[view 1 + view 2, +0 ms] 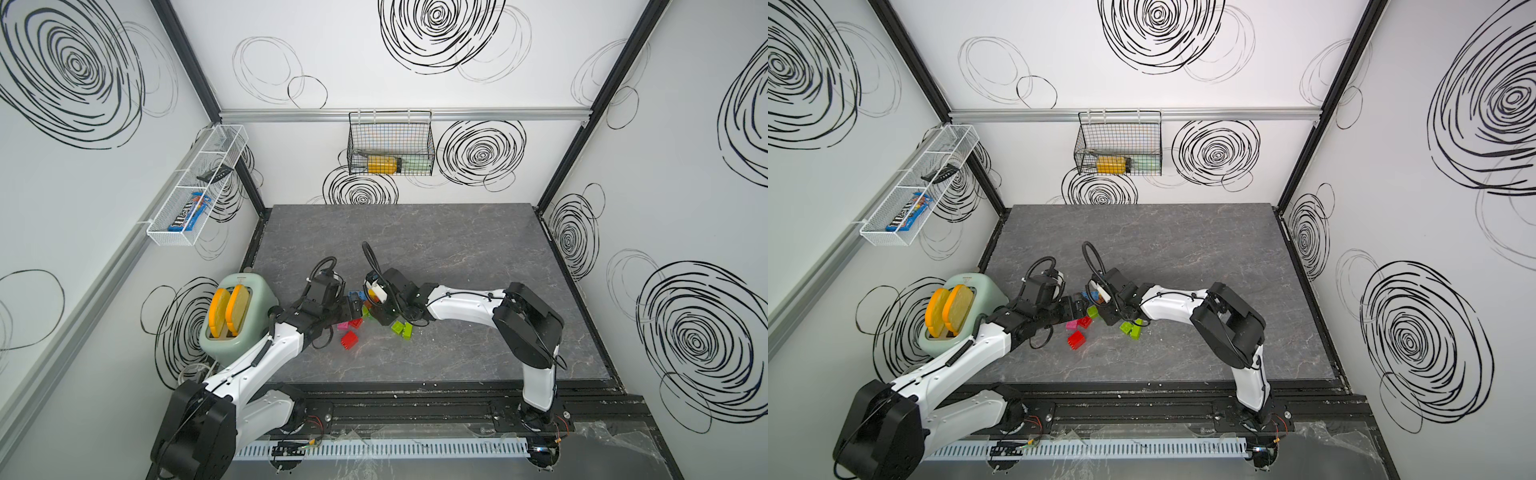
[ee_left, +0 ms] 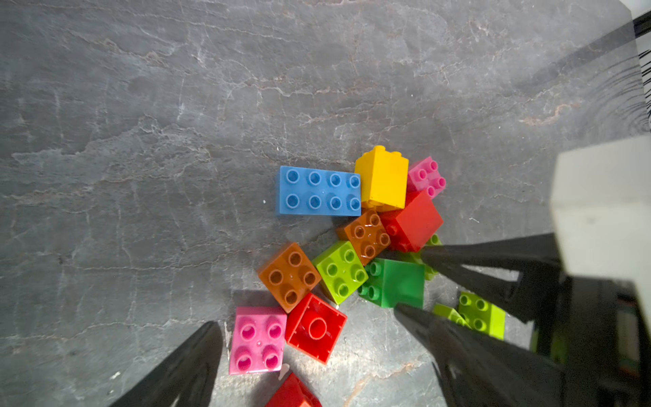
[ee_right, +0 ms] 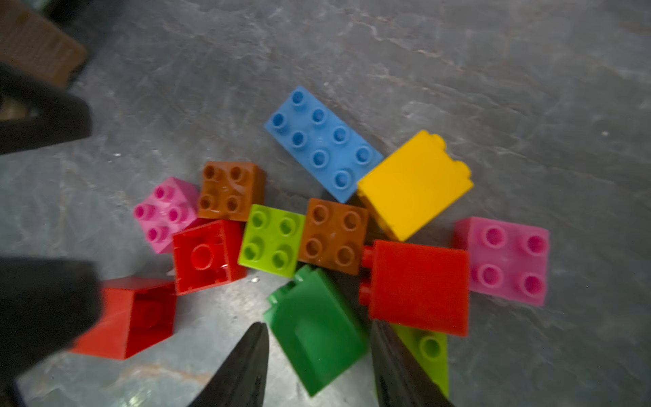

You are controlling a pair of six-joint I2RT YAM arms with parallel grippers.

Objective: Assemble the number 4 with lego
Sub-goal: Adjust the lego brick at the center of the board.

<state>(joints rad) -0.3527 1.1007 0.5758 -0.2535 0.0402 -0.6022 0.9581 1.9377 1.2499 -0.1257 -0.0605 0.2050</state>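
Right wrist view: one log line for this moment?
right gripper: astride dark green brick, grip unconfirmed | left gripper: open, at edge of lego pile | number 4: not started, bricks loose

Surface: desk [image 1: 478, 249], a dark grey marble-veined slab, matte, evenly lit, with soft shadows. White walls [image 1: 374, 75] on three sides, scribbled with black spirals [image 1: 482, 153]. Black frame posts [image 1: 194, 75] at the far corners, and an aluminium rail [image 1: 457, 114] runs across the back wall. Black wire basket [image 1: 357, 141] hangs from that rail with a yellow item [image 1: 382, 164] lying inside. White mesh shelf [image 1: 174, 239] on the wall beyond the desk's left edge holds a blue candy packet [image 1: 189, 216] and a dark remote-like object [image 1: 214, 173]. Mint-green toaster [image 1: 266, 297] at the left edge, two orange-yellow slices [image 1: 219, 311] in its slots. White slotted cable duct [image 1: 374, 449] below the near edge.
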